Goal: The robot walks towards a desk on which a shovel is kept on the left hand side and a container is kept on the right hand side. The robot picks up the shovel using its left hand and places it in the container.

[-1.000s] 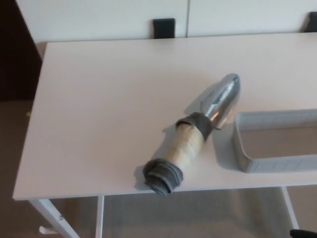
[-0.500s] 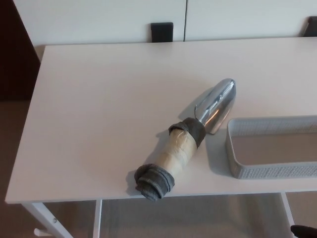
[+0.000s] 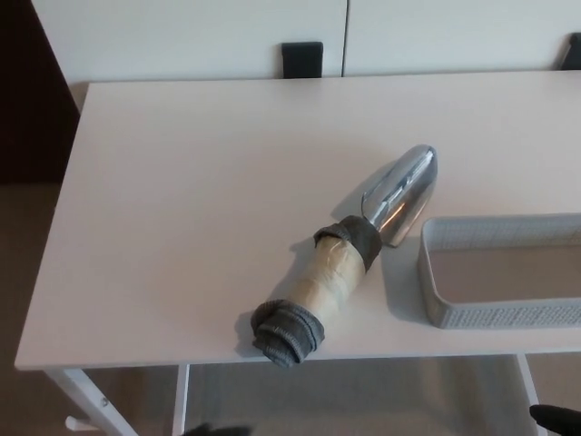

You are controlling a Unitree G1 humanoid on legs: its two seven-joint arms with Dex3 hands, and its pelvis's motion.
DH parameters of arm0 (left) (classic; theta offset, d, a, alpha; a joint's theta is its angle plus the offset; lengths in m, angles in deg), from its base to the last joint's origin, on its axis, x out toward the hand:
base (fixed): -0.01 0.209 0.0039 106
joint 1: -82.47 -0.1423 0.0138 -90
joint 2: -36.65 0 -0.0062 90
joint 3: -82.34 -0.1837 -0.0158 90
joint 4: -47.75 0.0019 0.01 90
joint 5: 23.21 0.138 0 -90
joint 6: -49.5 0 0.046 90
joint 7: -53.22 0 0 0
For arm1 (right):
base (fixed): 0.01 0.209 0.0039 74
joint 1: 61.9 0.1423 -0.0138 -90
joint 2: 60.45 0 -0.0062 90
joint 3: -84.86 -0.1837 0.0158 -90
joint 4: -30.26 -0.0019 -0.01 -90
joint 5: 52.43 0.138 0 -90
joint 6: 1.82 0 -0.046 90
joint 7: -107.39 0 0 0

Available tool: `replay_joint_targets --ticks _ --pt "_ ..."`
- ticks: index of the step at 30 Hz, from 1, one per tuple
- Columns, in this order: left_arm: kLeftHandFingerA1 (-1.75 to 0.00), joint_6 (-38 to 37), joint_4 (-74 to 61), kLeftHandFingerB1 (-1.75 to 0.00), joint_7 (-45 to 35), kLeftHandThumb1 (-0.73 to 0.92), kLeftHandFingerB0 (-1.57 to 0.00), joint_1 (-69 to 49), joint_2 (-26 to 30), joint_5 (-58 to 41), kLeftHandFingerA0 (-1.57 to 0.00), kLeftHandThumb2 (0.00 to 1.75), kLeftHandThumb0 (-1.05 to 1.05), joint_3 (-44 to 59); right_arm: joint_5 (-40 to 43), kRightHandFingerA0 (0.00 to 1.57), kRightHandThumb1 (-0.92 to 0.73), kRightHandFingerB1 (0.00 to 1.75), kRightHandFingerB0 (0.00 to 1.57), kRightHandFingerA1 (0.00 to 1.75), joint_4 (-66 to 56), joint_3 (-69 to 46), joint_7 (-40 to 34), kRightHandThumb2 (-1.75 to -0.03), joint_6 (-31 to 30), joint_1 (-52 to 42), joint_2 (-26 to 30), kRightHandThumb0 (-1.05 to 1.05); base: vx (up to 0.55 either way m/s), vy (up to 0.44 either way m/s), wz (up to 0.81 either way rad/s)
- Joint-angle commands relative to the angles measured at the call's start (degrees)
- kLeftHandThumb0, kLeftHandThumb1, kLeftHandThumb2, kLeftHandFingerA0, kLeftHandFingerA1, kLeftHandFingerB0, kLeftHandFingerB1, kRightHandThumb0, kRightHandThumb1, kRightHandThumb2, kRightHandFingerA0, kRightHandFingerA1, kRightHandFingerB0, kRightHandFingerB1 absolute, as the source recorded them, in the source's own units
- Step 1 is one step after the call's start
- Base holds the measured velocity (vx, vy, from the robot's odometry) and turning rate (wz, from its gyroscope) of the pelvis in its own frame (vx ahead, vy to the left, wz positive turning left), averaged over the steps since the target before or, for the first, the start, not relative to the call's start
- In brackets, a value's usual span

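The shovel (image 3: 349, 254) lies flat on the white desk (image 3: 200, 182), just left of the container. Its shiny metal scoop (image 3: 404, 193) points to the back right. Its handle is wrapped in tan tape with grey cloth, and the cloth-covered end (image 3: 287, 332) lies near the desk's front edge. The grey mesh container (image 3: 495, 312) stands at the right, its left wall close beside the scoop, and it looks empty. A dark tip of my right hand (image 3: 556, 420) shows at the bottom right corner. A dark sliver of my left hand (image 3: 214, 429) peeks in at the bottom edge. Neither hand touches anything.
White cabinet fronts (image 3: 182, 36) stand behind the desk, with a black block (image 3: 301, 60) at the back edge. The desk's white legs (image 3: 77, 400) show under its front edge, above the tan floor. Dark space lies to the left.
The whole picture has shifted slightly, so the camera has moved. The shovel and container lie as before. A dark sliver of my left hand has come in at the bottom edge.
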Motion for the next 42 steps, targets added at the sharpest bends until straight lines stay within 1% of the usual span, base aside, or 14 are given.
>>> replay_joint_targets --ticks 1,7,14,17,18,21,29,30,31,32,33,36,37,42 --pt "-0.33 2.2 -26.0 -0.3 -19.2 0.53 -0.3 7.6 8.5 -6.2 -0.35 0.57 -0.68 -8.4 0.1 0.61 -0.47 0.47 0.39 0.54 -0.5 -0.1 -0.4 -0.68 -0.7 0.5 0.5 -0.34 0.0 0.0 0.0" --pt "-0.38 5.4 -33.3 -0.33 -20.8 0.45 -0.29 13.1 9.0 -7.2 -0.34 0.62 -0.71 -11.0 -0.1 0.58 -0.48 0.47 0.39 0.54 -1.1 0.4 0.3 -0.69 -1.2 0.8 1.1 -0.35 0.0 0.0 0.0" --pt "-0.4 3.6 -39.4 -0.35 -19.7 0.63 -0.34 18.3 8.1 -10.1 -0.42 0.68 -0.83 -12.5 -2.5 0.6 -0.46 0.48 0.39 0.55 -1.9 1.5 -0.9 -0.7 -1.8 0.9 1.8 -0.38 0.0 0.0 0.0" --pt "-0.38 3.2 -40.5 -0.33 -17.5 0.67 -0.38 21.5 5.3 -12.3 -0.48 0.61 -0.68 -12.2 -2.2 0.69 -0.55 0.41 0.46 0.49 0.1 1.3 -0.6 -0.56 1.9 1.0 2.0 -0.36 0.0 0.0 0.0" --pt "-0.37 4.5 -41.1 -0.32 -17.1 0.58 -0.36 22.0 4.9 -12.4 -0.46 0.58 -0.59 -11.7 -2.4 0.58 -0.44 0.5 0.38 0.59 0.0 1.5 -0.4 -0.76 1.6 1.1 2.4 -0.47 0.0 0.0 0.0" --pt "-0.37 9.3 -41.2 -0.31 -14.1 0.58 -0.32 26.1 2.0 -6.6 -0.39 0.57 -0.59 -7.7 -0.7 0.65 -0.45 0.5 0.4 0.61 -1.0 1.1 -0.2 -0.74 0.1 0.7 1.9 -0.43 0.0 0.0 0.0" --pt "-0.47 16.4 -24.0 -0.39 -11.5 0.54 -0.25 39.1 -1.3 2.0 -0.23 0.56 -0.61 -3.0 0.1 0.66 -0.57 0.4 0.44 0.48 -0.7 1.0 -0.7 -0.56 -1.5 0.7 1.0 -0.24 0.0 0.0 0.0" --pt "-0.56 15.9 -20.3 -0.54 -10.5 0.3 -0.12 41.0 -1.5 4.0 -0.1 0.89 -0.32 -2.9 -0.1 0.61 -0.5 0.47 0.4 0.54 -0.7 1.1 -1.0 -0.67 -1.7 0.9 0.9 -0.3 0.0 0.0 0.0" --pt "-0.56 15.6 -16.5 -0.56 -9.2 0.3 -0.12 42.9 -1.6 6.1 -0.08 0.89 -0.33 -3.0 -0.2 0.66 -0.58 0.4 0.43 0.48 -0.9 1.1 -1.0 -0.57 -1.7 0.8 1.0 -0.22 0.0 0.0 0.0" --pt "-0.59 15.7 -13.2 -0.52 -7.6 0.53 -0.16 44.4 -1.7 8.6 -0.11 0.56 -0.6 -3.2 -0.5 0.66 -0.57 0.4 0.44 0.47 -1.4 1.3 -1.0 -0.57 -1.8 0.7 1.1 -0.23 0.0 0.0 0.0" --pt "-0.55 16.6 -9.5 -0.55 -5.9 0.32 -0.08 45.7 -1.8 11.2 -0.02 0.89 -0.37 -3.7 -0.7 0.61 -0.49 0.47 0.4 0.54 -1.7 1.4 -1.1 -0.68 -1.8 0.6 1.1 -0.31 0.0 0.0 0.0" --pt "-0.58 17.9 -3.7 -0.55 -1.9 0.43 -0.1 47.2 -2.8 15.1 -0.01 0.72 -0.61 -4.6 0.9 0.59 -0.5 0.47 0.39 0.54 -1.4 0.8 -0.2 -0.67 -1.9 0.7 0.8 -0.29 0.0 0.0 0.0" --pt "-0.41 20.7 -1.5 -0.5 -0.2 0.51 -0.06 47.7 -3.7 17.3 0.0 0.55 -0.53 -5.5 1.1 0.59 -0.49 0.47 0.39 0.54 -1.9 0.8 -0.2 -0.67 -2.5 0.6 0.6 -0.31 0.0 0.0 0.0" --pt "-0.23 28.5 1.9 -0.31 3.6 0.35 0.0 48.0 -7.2 24.0 0.0 0.69 -0.59 -8.2 0.3 0.61 -0.49 0.47 0.4 0.55 -3.5 1.0 -1.0 -0.68 -3.6 0.2 0.9 -0.33 0.0 0.0 0.0"
